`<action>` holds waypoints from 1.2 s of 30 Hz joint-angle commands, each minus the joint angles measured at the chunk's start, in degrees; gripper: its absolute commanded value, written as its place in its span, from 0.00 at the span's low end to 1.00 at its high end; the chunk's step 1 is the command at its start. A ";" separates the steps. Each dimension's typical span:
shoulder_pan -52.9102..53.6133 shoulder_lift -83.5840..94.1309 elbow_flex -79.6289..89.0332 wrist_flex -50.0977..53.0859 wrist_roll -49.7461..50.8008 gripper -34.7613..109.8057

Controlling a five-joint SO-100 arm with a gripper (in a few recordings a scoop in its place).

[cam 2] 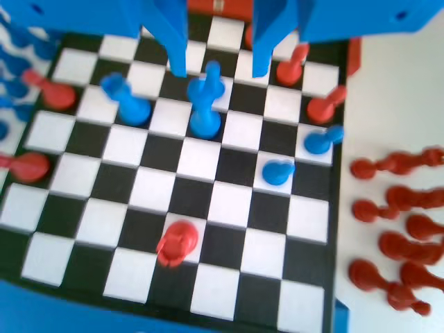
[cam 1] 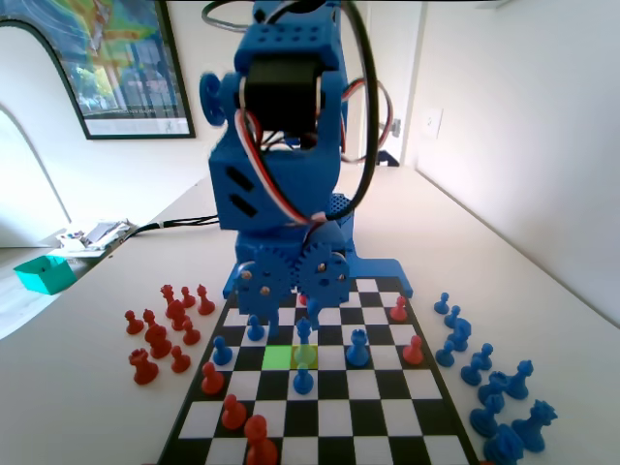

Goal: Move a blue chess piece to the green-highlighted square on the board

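Blue chess piece point(cam 2: 205, 103) stands upright on the board point(cam 2: 229, 208), slim, with a small rounded tip. In the wrist view it sits between and just below my two jaws, which hang from the top edge on either side of it. My gripper point(cam 2: 219, 69) is spread apart, jaws not touching the piece; a clear gap shows on each side.

Fixed view: my gripper point(cam 1: 287, 315) is low over the board point(cam 1: 320, 417), close under the gear housing. The same piece point(cam 1: 304, 339) stands on the paler yellow-green square point(cam 1: 308, 355), which it partly hides. The green-highlighted square point(cam 1: 277, 356) lies directly to its left in this view, touching edge to edge, with nothing standing on it.

Other pieces, wrist view: a blue rook point(cam 2: 125, 100) to the left of the slim piece, two blue pawns point(cam 2: 279, 171) lower right, a red pawn point(cam 2: 177, 243) near the bottom centre. Red pieces point(cam 2: 395, 229) lie off the board on the table at right.

Fixed view: a cluster of red pieces point(cam 1: 160, 334) on the table left of the board, blue pieces point(cam 1: 489, 387) grouped on the table at right. A teal box point(cam 1: 44, 273) sits far left.
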 commanded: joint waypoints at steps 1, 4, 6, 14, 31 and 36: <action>0.09 1.49 0.53 -1.14 -0.53 0.35; 0.00 1.14 1.49 -2.02 -0.53 0.34; -0.09 1.05 2.29 -3.16 0.00 0.34; 0.53 0.70 5.71 -7.38 1.76 0.34; -0.88 0.44 7.03 -11.25 6.50 0.34; -1.41 0.44 8.70 -13.01 7.82 0.34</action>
